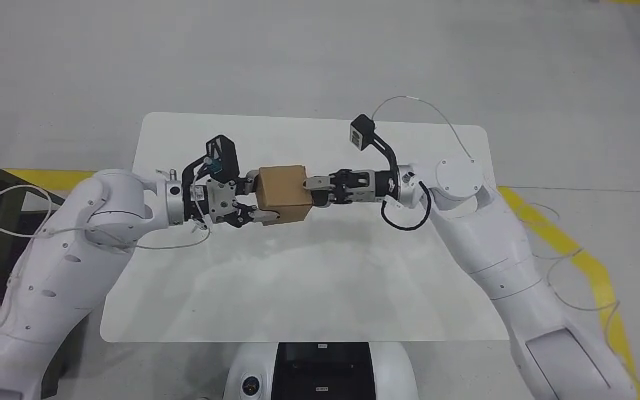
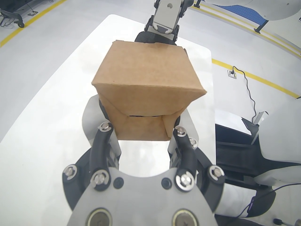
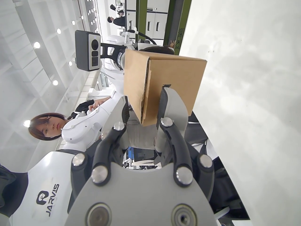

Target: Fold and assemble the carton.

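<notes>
Top view has the carton (image 1: 283, 192) held up off the table (image 1: 330, 290), over its middle and a little toward the far edge, strung between the two arms. The left gripper (image 1: 252, 200) has the carton's left end and the right gripper (image 1: 316, 188) has the right end, so the line from one tool through the box to the other runs along the table's long edges.

From where the left wrist looks, the left gripper is clamped on the carton, one finger on each side of the narrowed end. That end is folded in but not flush. A lower flap (image 2: 143, 128) pokes back toward the gripper, there is a dark slit above it, and one corner (image 2: 202, 92) sticks out proud of the side.

The right gripper is turned on its side and is also closed on the carton. One finger (image 3: 174, 104) lies flat on the end face turned toward the gripper, and the other sits at the upper face by its edge.

I'd say the body is formed and the unfinished work is at the left end. That end faces straight into the left gripper, which is the nearer tool. The right arm looks placed to steady the box while the flap is pushed home, though letting go on the left could let the folds spring open.
</notes>
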